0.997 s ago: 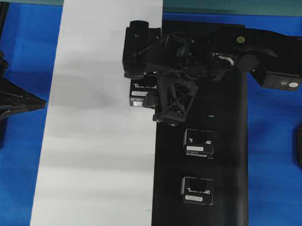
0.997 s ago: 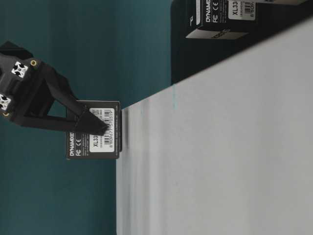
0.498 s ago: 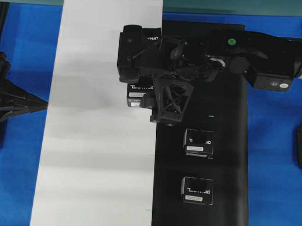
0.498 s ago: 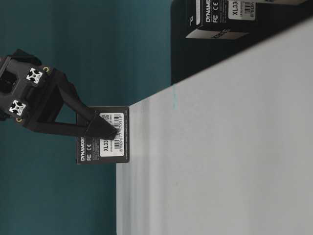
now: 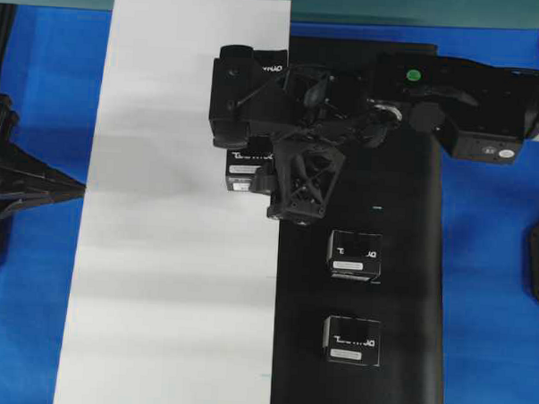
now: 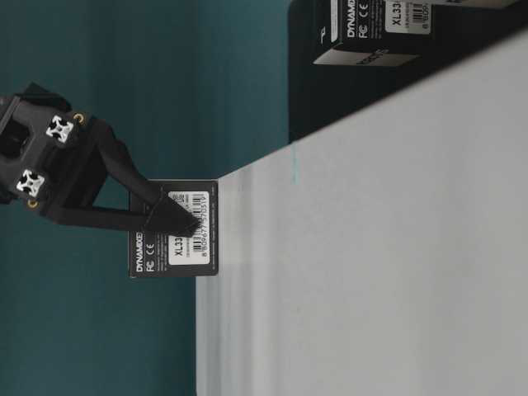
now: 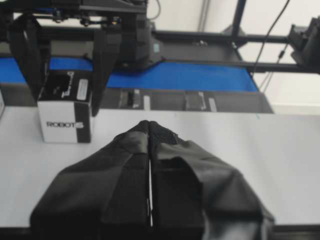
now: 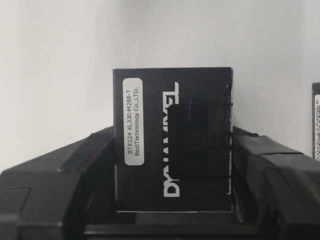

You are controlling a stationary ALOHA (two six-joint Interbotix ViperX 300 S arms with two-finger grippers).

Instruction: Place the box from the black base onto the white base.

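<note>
Box (image 8: 172, 135) matte rectangular carton, on smooth white base (image 5: 160, 251).

Box (image 5: 246, 161): small black carton with white lettering and white label strip, standing flat on the white base (image 5: 160, 251) near its right edge. Black base (image 5: 396, 369): matte sheet adjoining the white base's right side.

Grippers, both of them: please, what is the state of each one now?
Left gripper: shut, holding nothing.
Right gripper: astride the box on the white base; grip or release cannot be told.
</note>
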